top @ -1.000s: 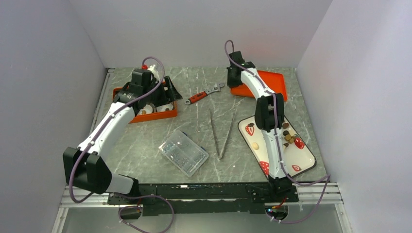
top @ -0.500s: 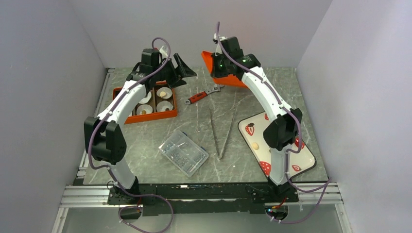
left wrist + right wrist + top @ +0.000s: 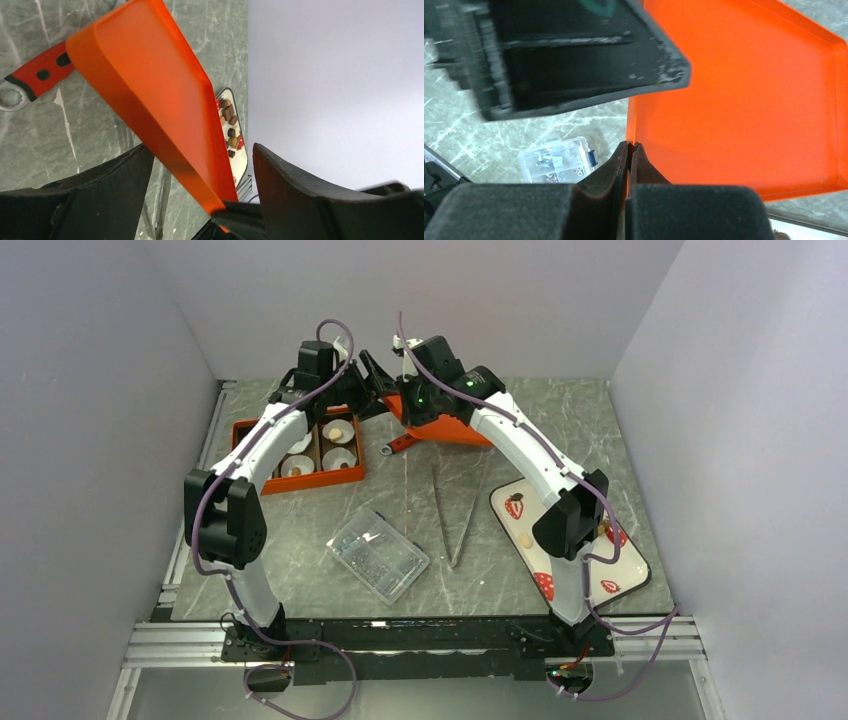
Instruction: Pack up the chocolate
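- The left gripper (image 3: 200, 150) stood wide open, its black fingers (image 3: 105, 190) filling the bottom of the frame.
- An orange tray (image 3: 150, 85) hung tilted between them – one long edge ran from upper left down to a corner at bottom centre.
- A red-handled wrench (image 3: 37, 75) lay on the grey marbled table (image 3: 50, 145) at the left, partly hidden behind the tray.
- Beyond the tray's right edge, far off, a white plate (image 3: 240, 165) held a cluster of chocolate pieces (image 3: 229, 114) – dark brown and tan.
- A pale wall (image 3: 340, 75) filled the right side.
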Motion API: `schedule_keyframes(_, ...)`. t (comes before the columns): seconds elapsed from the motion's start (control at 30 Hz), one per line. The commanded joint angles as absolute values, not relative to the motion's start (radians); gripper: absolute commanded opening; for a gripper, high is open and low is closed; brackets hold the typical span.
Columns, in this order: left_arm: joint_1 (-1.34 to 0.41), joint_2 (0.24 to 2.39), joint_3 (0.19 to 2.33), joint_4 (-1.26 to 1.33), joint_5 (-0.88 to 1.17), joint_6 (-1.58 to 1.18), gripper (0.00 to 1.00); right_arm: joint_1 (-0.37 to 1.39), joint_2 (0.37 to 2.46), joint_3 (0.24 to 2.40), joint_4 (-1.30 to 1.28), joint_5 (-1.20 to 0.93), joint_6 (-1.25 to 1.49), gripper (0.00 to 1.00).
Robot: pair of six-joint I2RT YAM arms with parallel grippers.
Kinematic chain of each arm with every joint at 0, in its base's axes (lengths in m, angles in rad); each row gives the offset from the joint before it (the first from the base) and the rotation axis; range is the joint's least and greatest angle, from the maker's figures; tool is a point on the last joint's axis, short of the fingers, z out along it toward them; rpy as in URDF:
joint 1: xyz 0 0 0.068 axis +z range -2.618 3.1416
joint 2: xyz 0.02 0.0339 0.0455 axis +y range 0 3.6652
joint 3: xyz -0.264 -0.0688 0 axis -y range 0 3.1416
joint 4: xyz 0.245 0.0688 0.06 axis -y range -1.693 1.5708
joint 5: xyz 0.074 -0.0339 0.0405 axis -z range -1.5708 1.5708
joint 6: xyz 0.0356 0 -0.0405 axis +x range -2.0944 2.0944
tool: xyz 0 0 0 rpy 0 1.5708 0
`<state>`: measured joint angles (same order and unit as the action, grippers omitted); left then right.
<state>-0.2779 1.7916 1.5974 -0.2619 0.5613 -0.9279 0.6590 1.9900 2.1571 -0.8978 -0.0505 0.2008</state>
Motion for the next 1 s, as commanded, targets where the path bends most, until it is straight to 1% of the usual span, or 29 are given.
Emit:
schedule_keyframes(0.0, -0.273, 1.8, 1.601, -0.259, 0.522, -0.944, 0.75, 0.693, 1.918, 2.174, -0.87, 0.016, 0.148, 0.0)
schedule_keyframes(0.13, -0.272, 1.815, 1.601, -0.271, 0.504, -0.948, 0.68, 0.728, 1.907, 2.152, -0.879, 0.051, 0.135, 0.0)
schedule_keyframes(0.2, -0.272, 1.82, 1.604, -0.279, 0.497, -0.947, 0.62, 0.741, 1.894, 2.135, -0.878, 0.07, 0.128, 0.0)
schedule_keyframes(0.5, -0.27, 1.833, 1.618, -0.359, 0.46, -0.899, 0.27, 0.779, 1.857, 2.083, -0.863, 0.128, 0.087, 0.0)
schedule_keyframes(0.63, -0.27, 1.811, 1.615, -0.386, 0.457, -0.883, 0.08, 0.812, 1.864, 2.083, -0.872, 0.206, 0.066, 0.0)
schedule_keyframes(0.67, -0.27, 1.798, 1.613, -0.392, 0.457, -0.882, 0.04, 0.821, 1.864, 2.079, -0.87, 0.236, 0.063, 0.02)
schedule_keyframes(0.7, -0.269, 1.787, 1.612, -0.404, 0.454, -0.878, 0.0, 0.832, 1.865, 2.075, -0.869, 0.263, 0.06, 0.11)
schedule_keyframes(0.73, -0.27, 1.774, 1.61, -0.413, 0.451, -0.878, 0.0, 0.845, 1.868, 2.077, -0.872, 0.304, 0.057, 0.23)
schedule_keyframes(0.83, -0.27, 1.73, 1.585, -0.42, 0.454, -0.888, 0.0, 0.9, 1.878, 2.084, -0.881, 0.405, 0.043, 0.49)
schedule_keyframes(0.9, -0.27, 1.709, 1.579, -0.432, 0.46, -0.891, 0.0, 0.936, 1.886, 2.08, -0.881, 0.469, 0.036, 0.59)
schedule_keyframes(0.97, -0.27, 1.683, 1.57, -0.441, 0.467, -0.898, 0.0, 0.963, 1.908, 2.092, -0.897, 0.522, 0.035, 0.62)
